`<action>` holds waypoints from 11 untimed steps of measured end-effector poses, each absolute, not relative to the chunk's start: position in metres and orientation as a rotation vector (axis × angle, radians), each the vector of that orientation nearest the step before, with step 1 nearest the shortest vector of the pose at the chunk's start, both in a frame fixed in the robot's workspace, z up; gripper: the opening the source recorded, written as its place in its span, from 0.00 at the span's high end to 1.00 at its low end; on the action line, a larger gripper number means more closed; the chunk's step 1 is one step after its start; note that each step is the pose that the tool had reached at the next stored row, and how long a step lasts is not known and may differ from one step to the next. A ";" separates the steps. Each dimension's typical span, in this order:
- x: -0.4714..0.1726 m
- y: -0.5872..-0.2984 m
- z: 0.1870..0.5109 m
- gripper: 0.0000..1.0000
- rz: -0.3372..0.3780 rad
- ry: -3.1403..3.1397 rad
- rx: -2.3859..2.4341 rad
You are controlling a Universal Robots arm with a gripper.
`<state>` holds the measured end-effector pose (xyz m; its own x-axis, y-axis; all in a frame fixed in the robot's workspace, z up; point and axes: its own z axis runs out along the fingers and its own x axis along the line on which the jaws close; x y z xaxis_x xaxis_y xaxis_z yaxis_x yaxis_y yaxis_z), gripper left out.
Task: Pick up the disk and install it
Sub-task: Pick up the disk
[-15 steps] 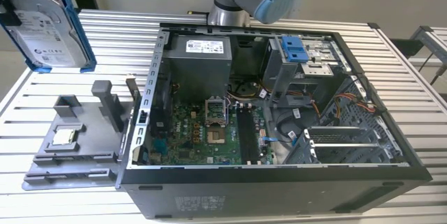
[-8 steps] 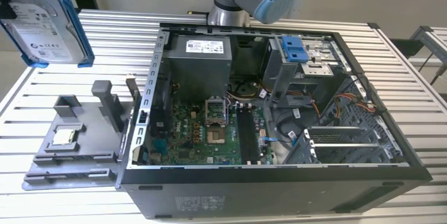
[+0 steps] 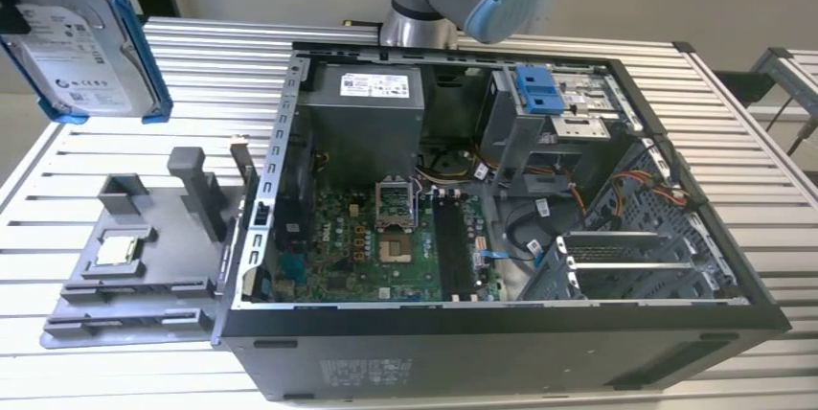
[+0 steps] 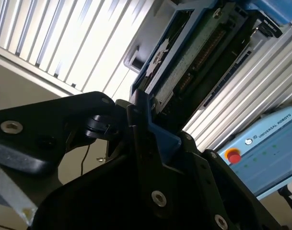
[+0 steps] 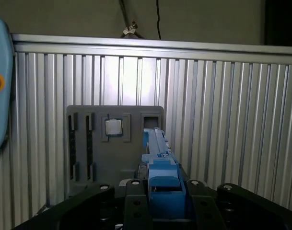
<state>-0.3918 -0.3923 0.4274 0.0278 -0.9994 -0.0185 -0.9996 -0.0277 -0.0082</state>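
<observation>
In the exterior view, the disk (image 3: 83, 41) hangs tilted in the frame's upper left corner. It is lifted clear of the slatted table (image 3: 64, 170), higher in the frame than the grey holder tray (image 3: 128, 276) and well apart from the open computer case (image 3: 511, 343). In the second wrist view, the gripper (image 4: 145, 115) seems to have its black fingers (image 4: 138, 139) clamped on the disk's blue bracket edge, though the contact is partly hidden. In the first wrist view, the disk sits edge-on between the fingers, in front of the tray with its small silver chip (image 5: 113, 127).
</observation>
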 end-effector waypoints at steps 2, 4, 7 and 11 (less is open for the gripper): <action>-0.392 -0.392 0.429 1.00 0.012 2.177 -2.239; -0.392 -0.392 0.431 1.00 0.012 2.177 -2.239; -0.392 -0.392 0.436 1.00 0.012 2.177 -2.239; -0.392 -0.392 0.442 1.00 0.012 2.177 -2.238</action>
<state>-0.3918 -0.3923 0.4420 0.0278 -0.9994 -0.0185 -0.9996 -0.0277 -0.0084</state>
